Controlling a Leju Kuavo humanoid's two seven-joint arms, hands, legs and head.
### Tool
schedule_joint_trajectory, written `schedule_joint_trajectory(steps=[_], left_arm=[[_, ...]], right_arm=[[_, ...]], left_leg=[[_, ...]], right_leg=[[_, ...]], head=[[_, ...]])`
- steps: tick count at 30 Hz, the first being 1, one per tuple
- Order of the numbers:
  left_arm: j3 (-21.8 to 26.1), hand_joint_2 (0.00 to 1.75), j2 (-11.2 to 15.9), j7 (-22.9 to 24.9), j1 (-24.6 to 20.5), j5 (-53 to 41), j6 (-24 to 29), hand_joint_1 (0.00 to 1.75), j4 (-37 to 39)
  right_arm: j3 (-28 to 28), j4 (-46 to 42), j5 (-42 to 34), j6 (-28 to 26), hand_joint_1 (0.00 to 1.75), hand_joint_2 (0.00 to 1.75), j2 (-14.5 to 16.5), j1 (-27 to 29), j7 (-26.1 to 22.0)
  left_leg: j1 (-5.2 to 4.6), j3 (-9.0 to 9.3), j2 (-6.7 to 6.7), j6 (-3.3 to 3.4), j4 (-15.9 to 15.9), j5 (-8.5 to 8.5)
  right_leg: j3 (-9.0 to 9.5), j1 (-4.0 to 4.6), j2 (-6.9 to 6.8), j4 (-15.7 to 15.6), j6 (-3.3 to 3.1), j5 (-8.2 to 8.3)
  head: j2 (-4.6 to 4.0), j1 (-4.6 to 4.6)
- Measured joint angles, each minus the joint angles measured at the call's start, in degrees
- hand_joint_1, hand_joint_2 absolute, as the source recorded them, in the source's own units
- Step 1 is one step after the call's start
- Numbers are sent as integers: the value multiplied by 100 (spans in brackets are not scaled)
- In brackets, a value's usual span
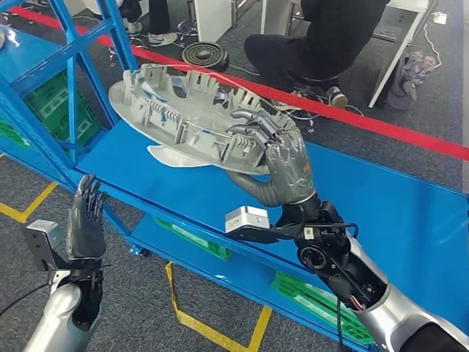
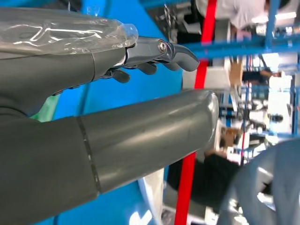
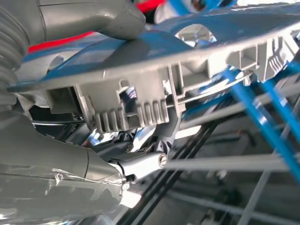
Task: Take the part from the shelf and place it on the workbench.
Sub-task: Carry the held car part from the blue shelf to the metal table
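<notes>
Right robot hand [image 1: 282,158]: my fingers [image 1: 256,126] curl over the ribbed inner face of the large, pale grey moulded plastic part [image 1: 187,117], and my thumb presses from beneath; I hold it clamped at one end.
Grip seen close: from the right wrist view my thumb [image 3: 106,18] lies flat on the smooth outer skin of the part [image 3: 148,65] while a finger [image 3: 141,164] hooks in under the ribs.
Left robot hand [image 1: 86,220]: fingers apart and upright, holding nothing, low beside the blue metal shelf frame [image 1: 72,88].
Where the part is: lifted clear, in the air above the flat blue bench [image 1: 398,213], touching nothing but my hand as far as I can judge.
Long axis: it runs from my right hand out towards the shelf frame, close to level, the far rounded end slightly higher.
Facing: ribbed, clipped side up and towards me; smooth side down.
Doing it well: I judge the load hangs far out from my grip, so I should lower slowly, keep it level, let the smooth side settle on the bench, and spread my fingers only once it rests.
</notes>
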Motion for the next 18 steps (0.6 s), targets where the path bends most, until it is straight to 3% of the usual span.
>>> schedule_joint_trajectory(steps=[2,4,5,6,7,8,10,12,14,15,16,18], left_arm=[[1,0,0,14,22,7,14,0,-78],[1,0,-4,17,43,8,15,0,-121],[1,0,-4,19,60,9,15,0,-133],[1,0,-4,23,78,10,18,0,-150],[1,0,-3,28,95,13,21,0,-171],[1,0,-3,33,107,14,23,0,-197],[1,0,-2,42,120,17,26,0,-246],[1,0,-1,52,138,19,24,0,-277],[2,0,3,60,173,17,15,0,-305],[3,0,7,60,183,17,8,0,-318],[4,0,11,59,176,16,-2,0,-331],[5,0,16,58,140,12,-20,0,-342]], right_arm=[[72,0,0,-3,175,175,6,23,-1],[136,0,-4,-3,175,175,7,40,-5],[167,0,-16,-3,175,175,7,49,-8],[196,0,-39,-2,175,175,7,58,-10],[222,0,-66,-2,175,175,7,66,-9],[247,0,-91,-2,175,175,7,70,-5],[287,-1,-116,-2,175,175,7,68,1],[317,-5,-123,-3,175,175,7,55,4],[340,-9,-137,-2,175,175,8,41,14],[351,-9,-152,1,175,175,10,41,19],[363,-10,-171,3,175,175,13,35,24],[383,-14,-217,10,175,175,15,15,26]], left_leg=[[26,58,-138,76,-25,-9],[11,91,-290,122,-24,-31],[0,107,-375,132,-22,-41],[-13,128,-465,137,-20,-52],[-23,152,-558,136,-18,-63],[-29,177,-646,131,-15,-76],[-23,182,-801,107,0,-94],[24,118,-938,49,13,-80],[54,73,-1069,-30,-2,-51],[35,60,-1002,-62,18,-62],[14,6,-842,-96,122,-125],[3,-285,-401,-160,691,-406]], right_leg=[[-255,-19,310,577,5,-308],[-698,-2,510,1435,-6,-615],[-870,8,539,1697,-14,-648],[-942,16,552,1732,-31,-562],[-906,20,570,1538,-56,-372],[-777,26,635,1155,-89,-104],[-483,14,979,377,-170,313],[-332,19,1206,24,-213,408],[-270,23,1090,-65,-220,398],[-233,9,1011,-109,-231,410],[-189,-3,921,-156,-241,422],[-123,4,732,-216,-271,426]], head=[[0,61],[0,129],[0,153],[0,173],[0,190],[0,208],[0,210],[0,217],[0,258],[0,257],[0,227],[0,134]])
